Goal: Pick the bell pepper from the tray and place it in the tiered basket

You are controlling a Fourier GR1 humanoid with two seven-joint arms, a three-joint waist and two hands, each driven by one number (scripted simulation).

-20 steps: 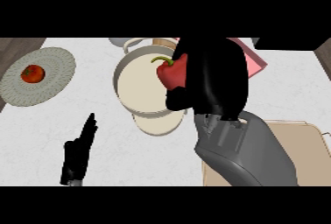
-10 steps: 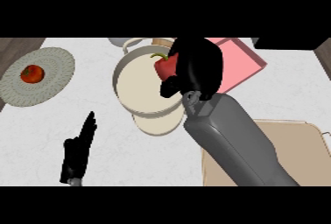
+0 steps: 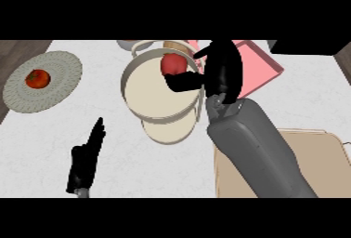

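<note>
The counter top (image 3: pixel 288 107) is white with faint grey marbling and fills most of the frame. Dark wood-grain surface (image 3: pixel 21 49) shows at the upper left and upper right corners.

Tiered basket (image 3: pixel 161 95) mid-counter, plate (image 3: pixel 42 81) far left bearing a tomato (image 3: pixel 37 78), tray (image 3: pixel 329 162) at right front
</note>
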